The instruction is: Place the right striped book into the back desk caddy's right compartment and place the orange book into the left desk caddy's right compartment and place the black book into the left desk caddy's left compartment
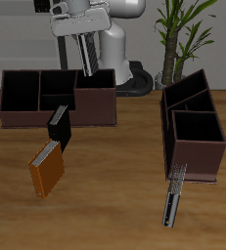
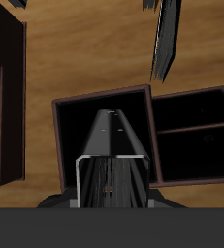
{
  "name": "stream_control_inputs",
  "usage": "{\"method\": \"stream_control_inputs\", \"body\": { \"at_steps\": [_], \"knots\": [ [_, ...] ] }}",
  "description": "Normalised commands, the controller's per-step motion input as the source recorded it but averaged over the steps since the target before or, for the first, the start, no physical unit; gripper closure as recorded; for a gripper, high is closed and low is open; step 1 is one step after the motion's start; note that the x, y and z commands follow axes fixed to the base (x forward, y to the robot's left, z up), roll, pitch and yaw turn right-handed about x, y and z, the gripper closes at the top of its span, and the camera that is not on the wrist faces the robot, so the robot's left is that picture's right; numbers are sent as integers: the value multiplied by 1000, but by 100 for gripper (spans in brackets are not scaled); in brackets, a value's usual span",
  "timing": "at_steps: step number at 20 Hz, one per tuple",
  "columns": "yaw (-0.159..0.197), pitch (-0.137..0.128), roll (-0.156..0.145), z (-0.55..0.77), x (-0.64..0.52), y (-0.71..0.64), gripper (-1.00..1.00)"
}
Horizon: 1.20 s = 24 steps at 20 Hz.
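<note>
There are four books and two caddies on the table (image 1: 119, 195). The gripper (image 1: 86, 39) is pressed together on the right striped book (image 1: 93, 59) and pinches it at its upper end, so the book hangs down, a little tilted. It hangs over the right compartment of the back caddy (image 1: 46, 119), near its rear wall. In the wrist view the book (image 2: 113, 145) points down into this black-lined compartment, inside the brown rim (image 2: 57, 126). I cannot tell if its lower end is touching the floor of the compartment. The back caddy has four sections, and I see no book lying in the other three.

The black book (image 1: 59, 125) stands just in front of the back caddy, touching or almost touching its front wall. The orange book (image 1: 46, 169) is nearer the table's front edge, close to the black one, and is tilted. The second striped book (image 1: 173, 200), the slim one with a pale edge, lies just in front of the right caddy. I see no book in the sections of this caddy. One plant (image 1: 178, 39) stands behind it
</note>
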Motion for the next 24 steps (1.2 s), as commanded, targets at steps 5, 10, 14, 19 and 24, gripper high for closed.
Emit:
{"method": "stream_control_inputs", "body": {
  "at_steps": [5,10,14,19,24],
  "knots": [
    [0,37,-11,-89,210,-5,100],
    [31,21,10,-125,65,67,100],
    [41,-22,8,-31,-8,11,100],
    [95,-74,4,-7,-60,58,100],
    [-9,18,-27,-41,173,-72,100]
  ]
}}
